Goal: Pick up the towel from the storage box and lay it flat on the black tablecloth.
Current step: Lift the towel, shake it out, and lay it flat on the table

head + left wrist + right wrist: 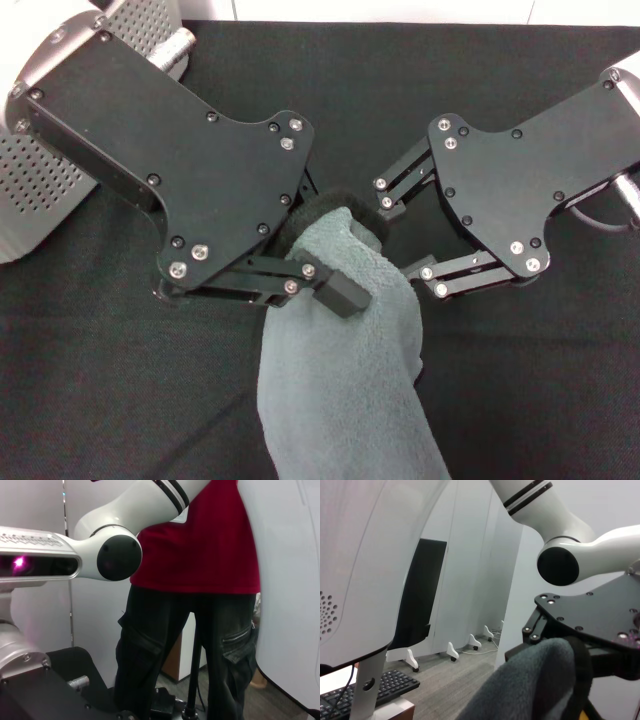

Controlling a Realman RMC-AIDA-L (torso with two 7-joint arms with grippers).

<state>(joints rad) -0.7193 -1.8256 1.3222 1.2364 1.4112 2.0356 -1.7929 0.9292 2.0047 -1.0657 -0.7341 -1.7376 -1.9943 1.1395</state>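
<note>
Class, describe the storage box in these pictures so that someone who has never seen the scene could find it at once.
Start from the black tablecloth that fills the head view, then go to its far left edge, behind the left gripper. The storage box stands there, partly hidden by that arm. It is the only light grey thing with rows of small round holes; the towel is soft and hangs mid-frame.

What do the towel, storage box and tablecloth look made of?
Towel: soft terry cloth, grey-teal, with fuzzy pile and a black stitched edge; it hangs limp between the left gripper and right gripper.
Storage box: likely light grey moulded plastic, rigid with round perforations.
Black tablecloth: matte woven fabric, faintly creased.
</note>
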